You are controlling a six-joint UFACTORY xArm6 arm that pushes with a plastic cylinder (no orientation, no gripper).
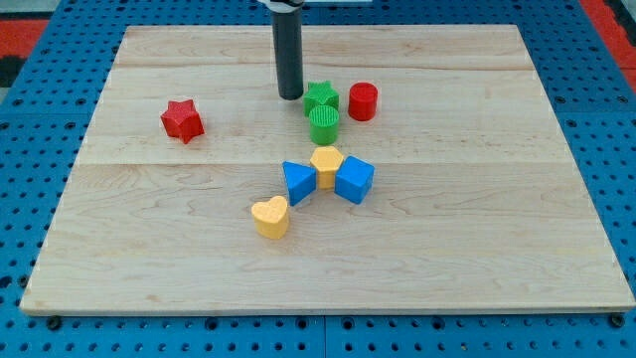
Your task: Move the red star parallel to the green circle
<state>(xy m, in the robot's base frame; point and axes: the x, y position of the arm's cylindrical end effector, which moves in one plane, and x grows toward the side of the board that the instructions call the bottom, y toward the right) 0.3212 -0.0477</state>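
Observation:
The red star (182, 119) lies alone on the left part of the wooden board (477, 249). The green circle (324, 124) stands near the board's middle top, touching the green star (320, 97) just above it. My tip (290, 96) rests on the board just left of the green star, well to the right of the red star and slightly above its level.
A red cylinder (363, 101) stands right of the green star. Below the green circle, a blue triangle (298, 182), a yellow hexagon (327, 165) and a blue cube (354, 180) cluster together. A yellow heart (270, 216) lies lower left of them.

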